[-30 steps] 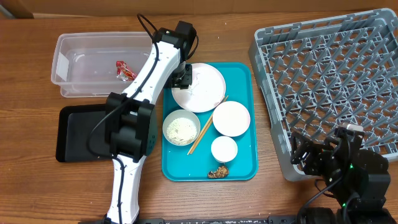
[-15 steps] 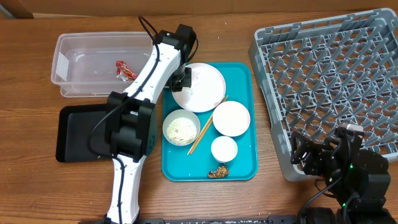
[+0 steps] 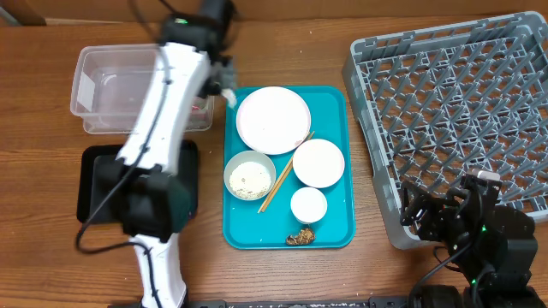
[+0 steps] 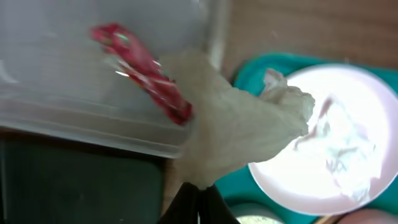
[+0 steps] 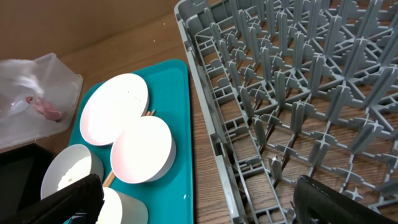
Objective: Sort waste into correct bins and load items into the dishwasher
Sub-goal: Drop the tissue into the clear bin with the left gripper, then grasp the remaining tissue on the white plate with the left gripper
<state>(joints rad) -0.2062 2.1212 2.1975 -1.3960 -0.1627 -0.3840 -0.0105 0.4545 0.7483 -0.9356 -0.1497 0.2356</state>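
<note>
White paper: crumpled napkin [image 4: 236,134]; judged very light, soft and easily torn, with no stiffness to push against.
Location: the napkin hangs from the left gripper [image 4: 198,202] at the rim of the clear tub [image 3: 128,49], just beside the teal tray [image 3: 334,231].
Tub contents: red sauce packet [image 4: 146,71].
Left tool: jaws pinched closed on one fold of the napkin.
Right tool: right gripper [image 5: 199,205] has its fingers spread wide and holds nothing, beside the dish rack [image 3: 454,103].
Hold point: a bunched fold, not a loose flap.
Release caution: thin paper may cling to the pads or snag the rim, so it should be dropped well inside the tub.
</note>
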